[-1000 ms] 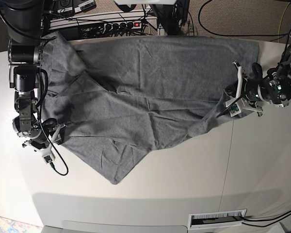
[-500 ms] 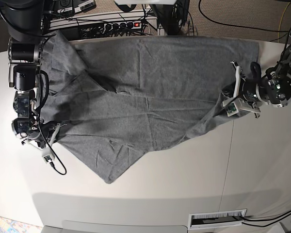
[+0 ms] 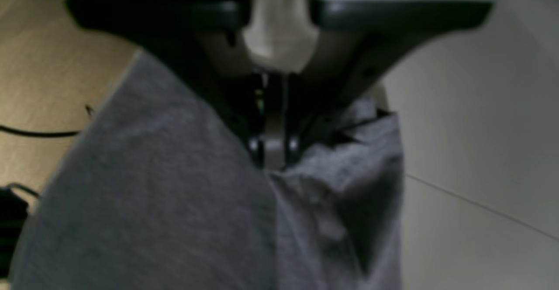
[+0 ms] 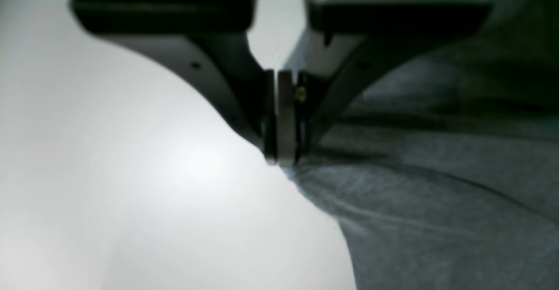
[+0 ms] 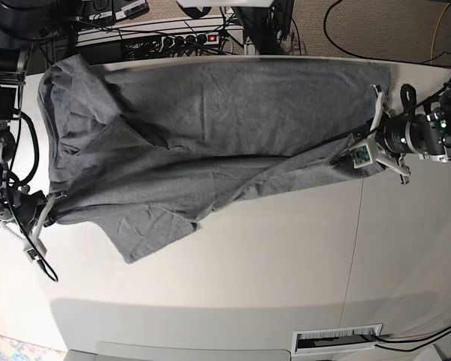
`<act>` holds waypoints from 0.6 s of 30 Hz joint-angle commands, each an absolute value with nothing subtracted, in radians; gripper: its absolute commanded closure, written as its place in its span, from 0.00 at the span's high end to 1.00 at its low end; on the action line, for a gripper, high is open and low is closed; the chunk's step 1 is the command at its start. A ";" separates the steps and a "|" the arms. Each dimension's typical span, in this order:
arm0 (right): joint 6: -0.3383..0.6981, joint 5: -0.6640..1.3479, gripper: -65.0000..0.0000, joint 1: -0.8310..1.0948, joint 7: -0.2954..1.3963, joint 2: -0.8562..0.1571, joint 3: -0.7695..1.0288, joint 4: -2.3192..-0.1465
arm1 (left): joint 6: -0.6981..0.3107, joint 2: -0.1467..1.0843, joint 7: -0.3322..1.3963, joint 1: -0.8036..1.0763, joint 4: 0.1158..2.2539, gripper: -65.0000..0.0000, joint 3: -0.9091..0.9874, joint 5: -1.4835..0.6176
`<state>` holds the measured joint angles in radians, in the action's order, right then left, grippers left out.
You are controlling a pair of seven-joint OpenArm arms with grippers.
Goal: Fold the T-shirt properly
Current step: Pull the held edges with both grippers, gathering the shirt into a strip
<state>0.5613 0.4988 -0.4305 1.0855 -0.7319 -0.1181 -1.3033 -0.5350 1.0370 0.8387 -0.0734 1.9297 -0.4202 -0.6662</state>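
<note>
The grey T-shirt (image 5: 210,128) lies stretched across the white table (image 5: 270,256), wrinkled, with a folded flap along its front edge. My left gripper (image 5: 358,156) is at the shirt's right end, shut on a bunch of its fabric. The left wrist view shows the left gripper (image 3: 273,152) with its jaws together and the T-shirt (image 3: 153,202) pinched between them. My right gripper (image 5: 49,207) is at the shirt's left front edge. In the right wrist view the right gripper (image 4: 281,152) is shut on the very edge of the T-shirt (image 4: 436,202).
A power strip with cables (image 5: 173,37) runs behind the table's back edge. A seam (image 5: 353,248) crosses the tabletop on the right. A vent slot (image 5: 338,340) sits at the front edge. A cable (image 5: 41,263) trails from the right arm.
The right gripper closed on the shirt's left edge and pulled it left, drawing the cloth taut and flatter. The left gripper, still shut on the right end, shifted slightly right.
</note>
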 commanded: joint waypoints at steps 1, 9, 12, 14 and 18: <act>0.558 0.502 0.00 -0.438 1.092 -0.766 -0.109 -1.334 | -0.532 1.065 0.844 -0.071 1.955 0.00 -0.409 -0.674; 0.558 0.501 0.00 -0.300 1.169 -0.839 -0.109 -1.465 | -0.532 1.124 0.902 0.049 2.077 0.00 -0.409 -0.643; 0.558 0.501 0.00 -0.260 1.200 -0.855 -0.109 -1.502 | -0.508 1.141 0.907 0.088 2.115 0.00 -0.409 -0.612; 0.558 0.501 0.00 -0.239 1.224 -0.863 -0.109 -1.518 | -0.506 1.148 0.910 0.112 2.134 0.00 -0.409 -0.598; 0.557 0.502 0.00 -0.214 1.276 -0.879 -0.109 -1.526 | -0.506 1.150 0.919 0.143 2.151 0.00 -0.409 -0.587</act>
